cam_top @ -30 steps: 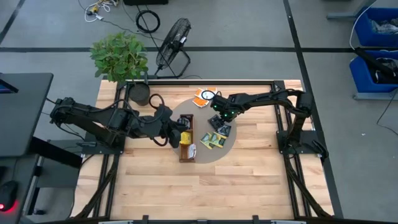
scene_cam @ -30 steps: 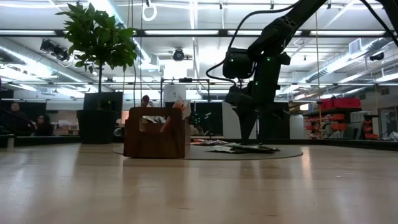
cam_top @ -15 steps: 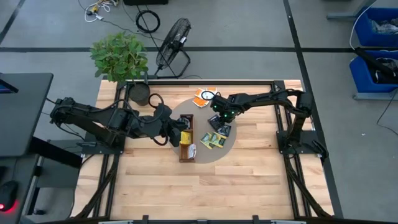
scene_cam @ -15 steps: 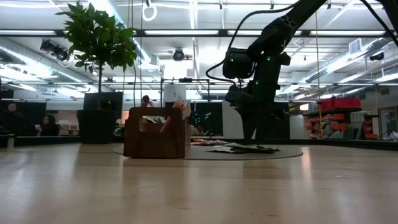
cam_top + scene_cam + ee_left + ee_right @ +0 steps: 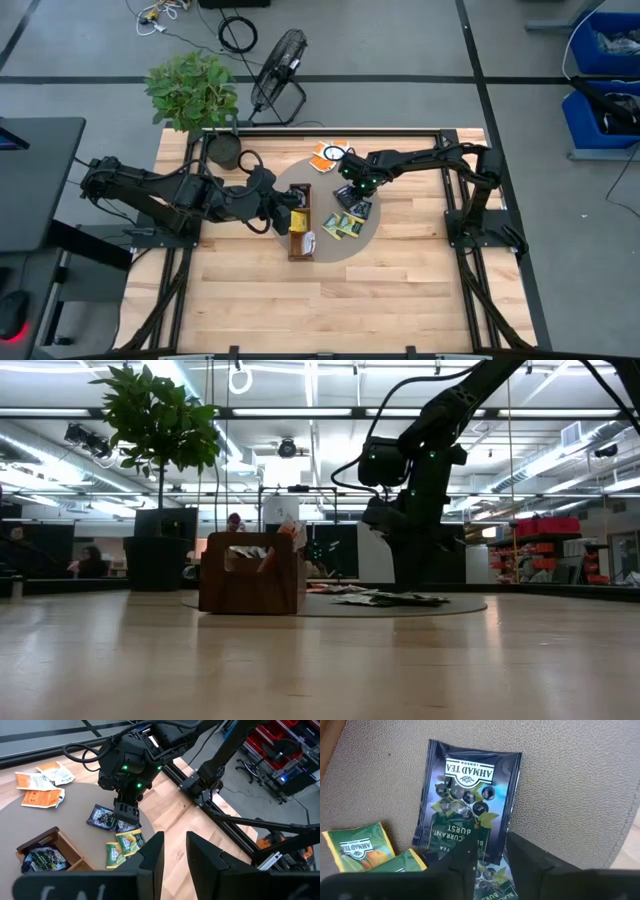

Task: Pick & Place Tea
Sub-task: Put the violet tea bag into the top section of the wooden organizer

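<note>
No lower than a second earlier, the right end effector (image 5: 125,813) was down at the loose sachets, its fingers (image 5: 530,857) drawn in around the near edge of a dark blue sachet (image 5: 467,805) lying flat on the round grey mat (image 5: 570,780); whether the packet was truly pinched I could not tell (the fingers blocked the contact). The step in hand looked like the pick, and the next move would call for a firm pinch and a straight lift before carrying it across to the wooden tray (image 5: 299,225). That sachet was glossy, flat and thin, printed with berries. Yellow-green sachets (image 5: 122,847) lay just beside it, and orange-and-white sachets (image 5: 39,787) sat farther off on the mat's edge. The left end effector (image 5: 172,855), fingers slightly apart and empty, waited over the tray end, where one dark sachet (image 5: 44,860) already lay.
</note>
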Controlling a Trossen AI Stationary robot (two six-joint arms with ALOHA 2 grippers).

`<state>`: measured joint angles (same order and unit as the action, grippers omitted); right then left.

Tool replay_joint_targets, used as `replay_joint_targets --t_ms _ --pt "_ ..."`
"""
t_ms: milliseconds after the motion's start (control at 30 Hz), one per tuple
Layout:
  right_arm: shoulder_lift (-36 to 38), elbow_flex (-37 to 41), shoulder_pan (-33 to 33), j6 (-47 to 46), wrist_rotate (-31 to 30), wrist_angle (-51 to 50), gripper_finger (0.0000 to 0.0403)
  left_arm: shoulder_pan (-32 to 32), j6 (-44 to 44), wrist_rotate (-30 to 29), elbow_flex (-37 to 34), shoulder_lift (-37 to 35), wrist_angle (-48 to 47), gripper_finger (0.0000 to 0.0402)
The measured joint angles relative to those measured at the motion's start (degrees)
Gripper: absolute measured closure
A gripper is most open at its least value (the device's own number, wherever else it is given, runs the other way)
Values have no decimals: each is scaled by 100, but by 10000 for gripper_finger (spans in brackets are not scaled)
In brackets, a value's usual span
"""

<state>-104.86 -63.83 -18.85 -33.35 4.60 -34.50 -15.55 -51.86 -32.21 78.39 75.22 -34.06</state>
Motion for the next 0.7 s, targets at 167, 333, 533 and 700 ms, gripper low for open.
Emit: replay_joint_targets --t_ms 167,333,533,700 --pt "0 0 0 102 -13 0 287 0 0 -15 0 0 0 316" --pt "0 0 0 102 -42 0 235 0 0 -17 0 0 0 316" --pt "-193 -17 90 86 -116 22 171 0 0 -17 0 0 0 316" --pt "-328 -32 230 -14 -417 50 159 0 3 -17 0 0 -2 316"
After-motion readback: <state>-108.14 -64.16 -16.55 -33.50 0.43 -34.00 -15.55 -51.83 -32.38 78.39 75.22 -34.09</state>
